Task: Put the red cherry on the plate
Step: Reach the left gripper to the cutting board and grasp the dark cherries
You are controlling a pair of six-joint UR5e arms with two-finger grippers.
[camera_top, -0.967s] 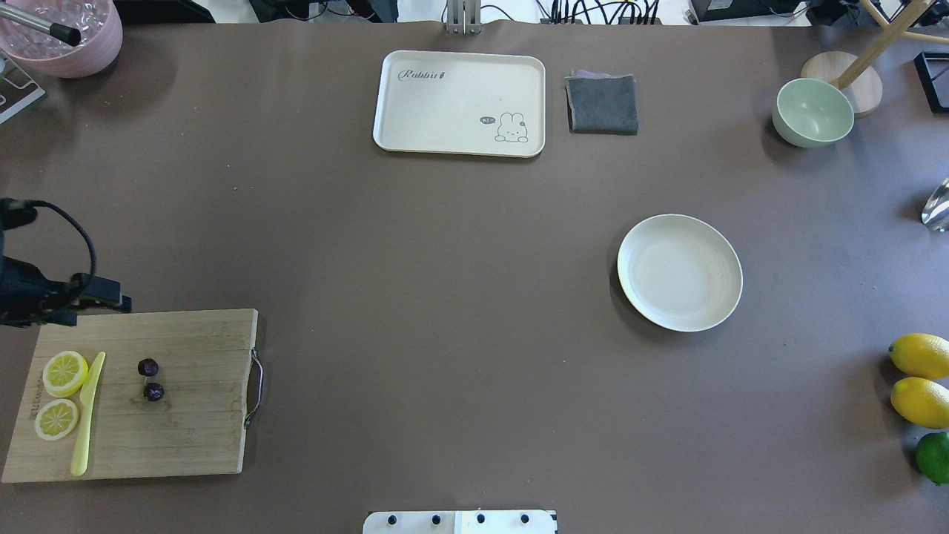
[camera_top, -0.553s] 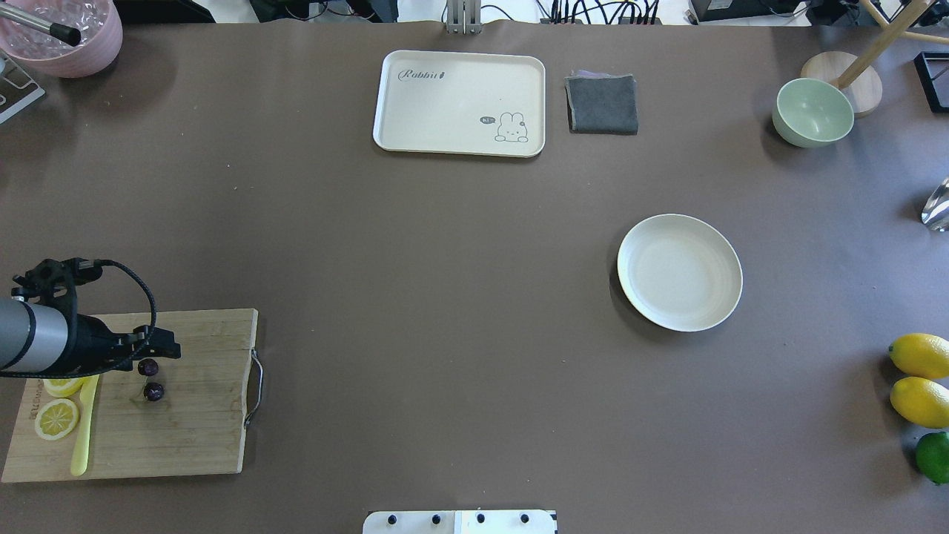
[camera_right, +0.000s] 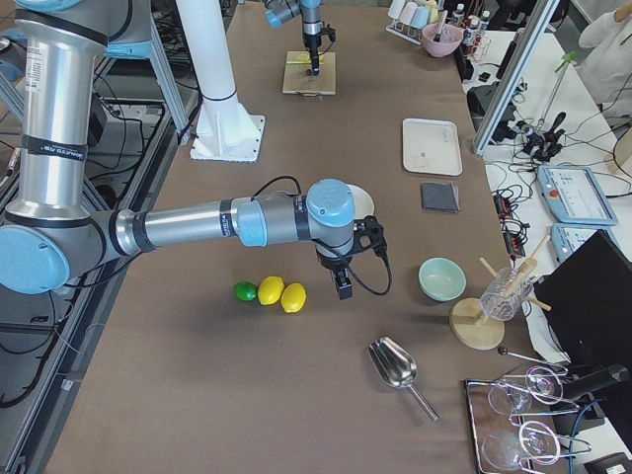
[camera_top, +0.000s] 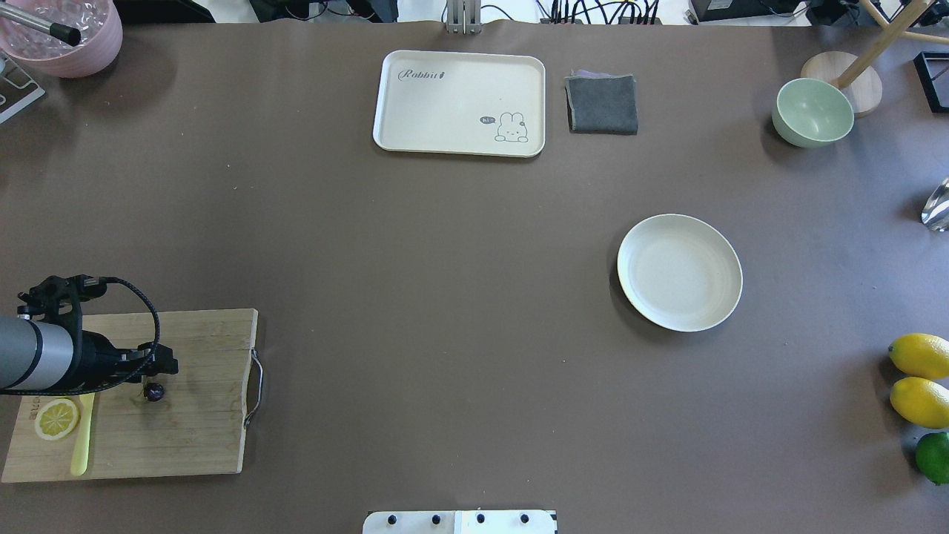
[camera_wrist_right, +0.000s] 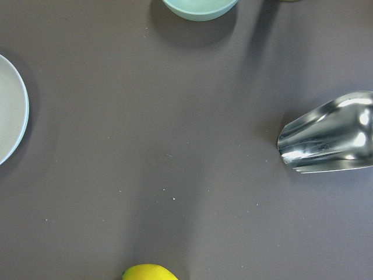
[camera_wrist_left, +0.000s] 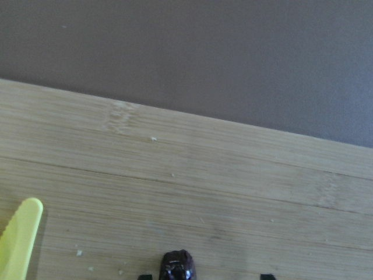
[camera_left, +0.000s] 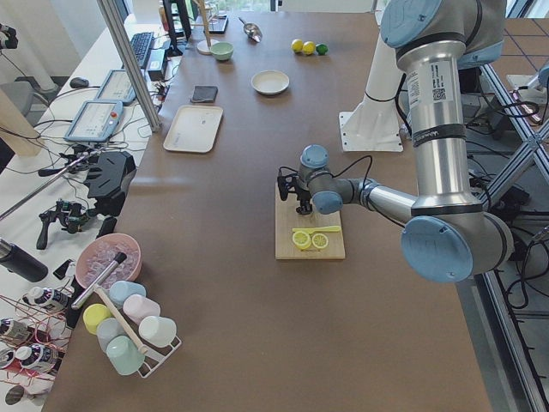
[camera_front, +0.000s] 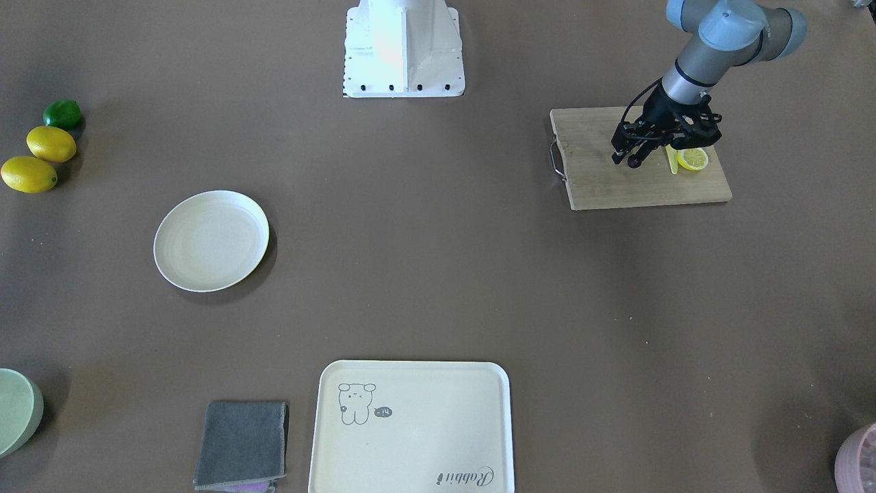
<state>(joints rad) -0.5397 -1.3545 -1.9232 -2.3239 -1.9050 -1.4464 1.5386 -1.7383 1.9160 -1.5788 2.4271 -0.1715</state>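
Note:
The red cherry lies on the wooden cutting board (camera_top: 185, 437) at the near left of the table. One dark fruit (camera_top: 154, 391) shows just beside the fingers; the other is hidden under the left gripper (camera_top: 153, 371). That gripper hangs low over the pair and is open. In the left wrist view one cherry (camera_wrist_left: 179, 267) sits between the two fingertips at the bottom edge. The cream-white plate (camera_top: 680, 272) stands bare, right of centre. My right gripper (camera_right: 344, 286) shows only in the exterior right view, beside the lemons; I cannot tell whether it is open or shut.
On the board lie a lemon slice (camera_top: 56, 418) and a yellow knife (camera_top: 81, 441). At the far side are a rabbit tray (camera_top: 460, 102), a grey cloth (camera_top: 602, 104) and a green bowl (camera_top: 812, 112). Lemons (camera_top: 921, 356) and a lime (camera_top: 934, 456) sit at the right edge, a metal scoop (camera_wrist_right: 326, 140) nearby.
The left arm has come from beyond the board's far left corner onto the board and down over the cherries, covering the farther cherry and one lemon slice.

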